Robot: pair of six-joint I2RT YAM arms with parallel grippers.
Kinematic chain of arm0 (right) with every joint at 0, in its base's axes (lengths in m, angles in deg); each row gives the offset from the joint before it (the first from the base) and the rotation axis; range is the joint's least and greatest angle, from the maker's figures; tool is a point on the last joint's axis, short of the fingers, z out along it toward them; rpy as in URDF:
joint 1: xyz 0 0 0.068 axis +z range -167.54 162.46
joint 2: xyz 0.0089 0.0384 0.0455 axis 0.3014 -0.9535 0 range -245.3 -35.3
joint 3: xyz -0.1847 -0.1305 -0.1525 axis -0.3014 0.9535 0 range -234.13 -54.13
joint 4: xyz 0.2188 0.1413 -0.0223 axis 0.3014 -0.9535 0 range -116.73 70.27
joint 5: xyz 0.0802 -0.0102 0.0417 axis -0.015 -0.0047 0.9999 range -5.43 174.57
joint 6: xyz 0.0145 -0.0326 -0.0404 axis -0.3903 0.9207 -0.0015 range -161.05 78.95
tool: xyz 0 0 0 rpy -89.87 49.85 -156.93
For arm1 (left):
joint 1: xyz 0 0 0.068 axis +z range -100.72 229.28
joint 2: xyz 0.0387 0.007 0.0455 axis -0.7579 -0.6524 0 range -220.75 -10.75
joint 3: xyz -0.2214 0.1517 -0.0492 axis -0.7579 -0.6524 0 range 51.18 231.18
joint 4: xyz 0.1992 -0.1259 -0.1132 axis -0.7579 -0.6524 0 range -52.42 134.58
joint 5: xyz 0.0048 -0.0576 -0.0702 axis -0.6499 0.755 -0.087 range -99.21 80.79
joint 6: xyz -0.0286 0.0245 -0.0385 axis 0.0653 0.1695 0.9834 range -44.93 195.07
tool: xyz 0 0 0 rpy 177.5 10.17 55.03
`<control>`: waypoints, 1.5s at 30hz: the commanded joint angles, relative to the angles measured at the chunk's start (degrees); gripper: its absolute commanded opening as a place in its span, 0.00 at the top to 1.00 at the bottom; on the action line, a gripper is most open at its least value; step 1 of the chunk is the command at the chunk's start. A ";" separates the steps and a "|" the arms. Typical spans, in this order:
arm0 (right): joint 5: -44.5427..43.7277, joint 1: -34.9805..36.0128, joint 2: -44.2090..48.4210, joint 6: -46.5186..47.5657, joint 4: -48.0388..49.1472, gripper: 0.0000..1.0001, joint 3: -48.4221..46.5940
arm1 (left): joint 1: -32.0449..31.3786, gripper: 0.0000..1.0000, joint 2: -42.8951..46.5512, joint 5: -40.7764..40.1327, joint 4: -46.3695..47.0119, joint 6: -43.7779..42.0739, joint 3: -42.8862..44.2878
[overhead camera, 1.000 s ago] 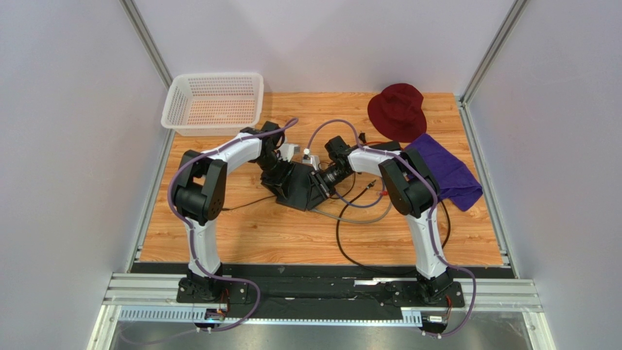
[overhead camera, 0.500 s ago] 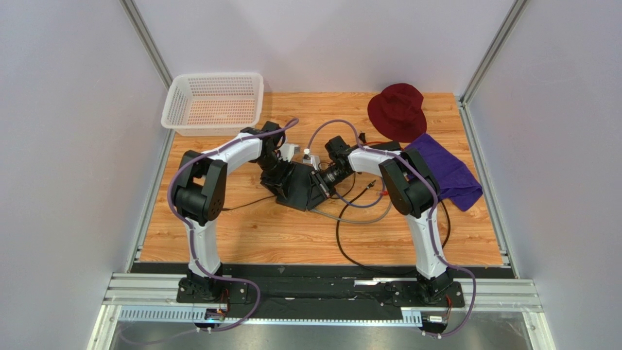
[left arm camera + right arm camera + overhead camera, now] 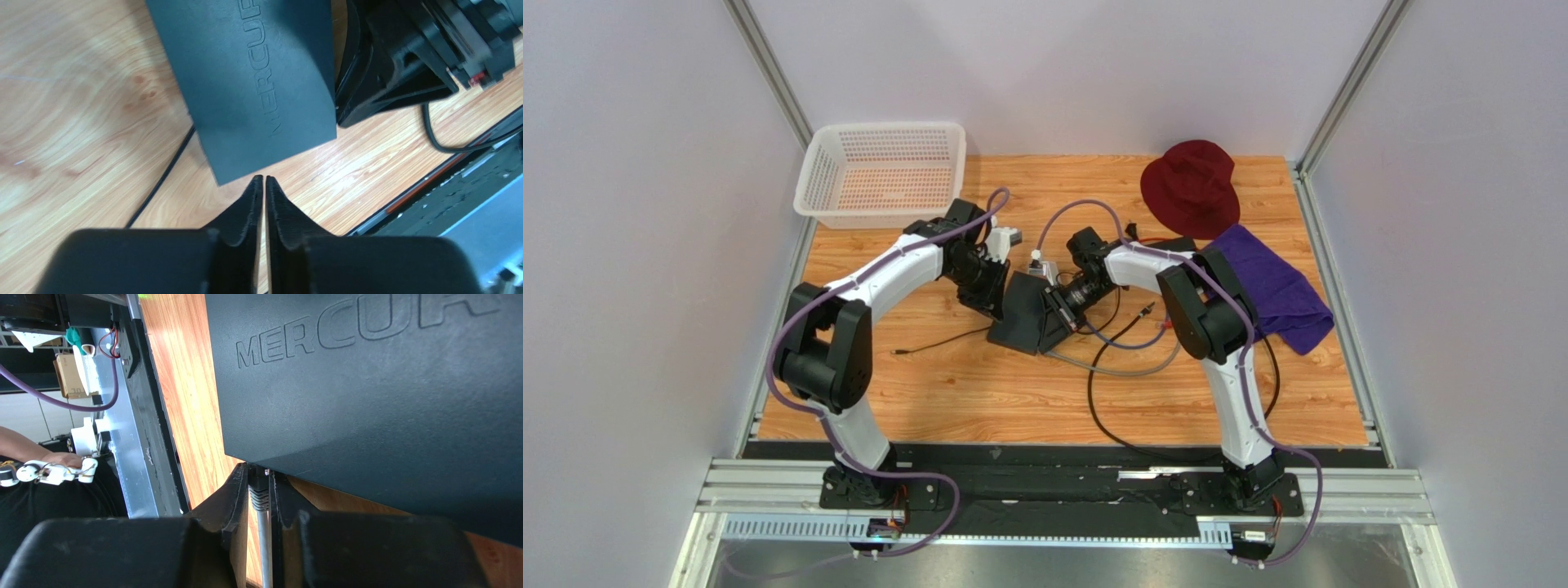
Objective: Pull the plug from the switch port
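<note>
**Finding:** within the last half second the left arm has drawn back from the switch (image 3: 1028, 314). The left end effector (image 3: 264, 184) was low against the box's edge. It now sits just beside the box's edge, fingers closed together on nothing. The switch lies in about the same place on the worktop (image 3: 928, 392), but is no longer braced from the left.

**Right end effector (image 3: 259, 478):** position unchanged. It is clamped on the plug (image 3: 258, 493), where the grey cable (image 3: 263, 551) meets the box's long edge. The switch port itself is hidden under that edge, and the plug appears still seated.

**Assessment:** extraction is not yet done. With the left hold gone, a pull may drag the box along.
</note>
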 commanded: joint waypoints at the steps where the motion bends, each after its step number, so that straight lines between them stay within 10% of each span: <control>1: -9.94 0.46 -3.68 6.29 -2.61 1.00 -0.14 | -0.22 0.91 -3.60 3.23 3.23 3.58 -0.94; 16: -6.52 -0.59 -9.75 9.02 -15.00 1.00 -4.63 | -1.19 1.00 -16.18 -2.22 2.08 3.50 3.89; 35: -9.33 -2.52 -3.25 1.46 -4.45 1.00 0.47 | -1.98 1.00 -15.21 -3.71 2.52 2.09 3.72; 45: -11.17 -14.37 7.38 7.86 -12.88 1.00 2.14 | -1.98 1.00 -11.88 -3.45 2.26 1.12 3.46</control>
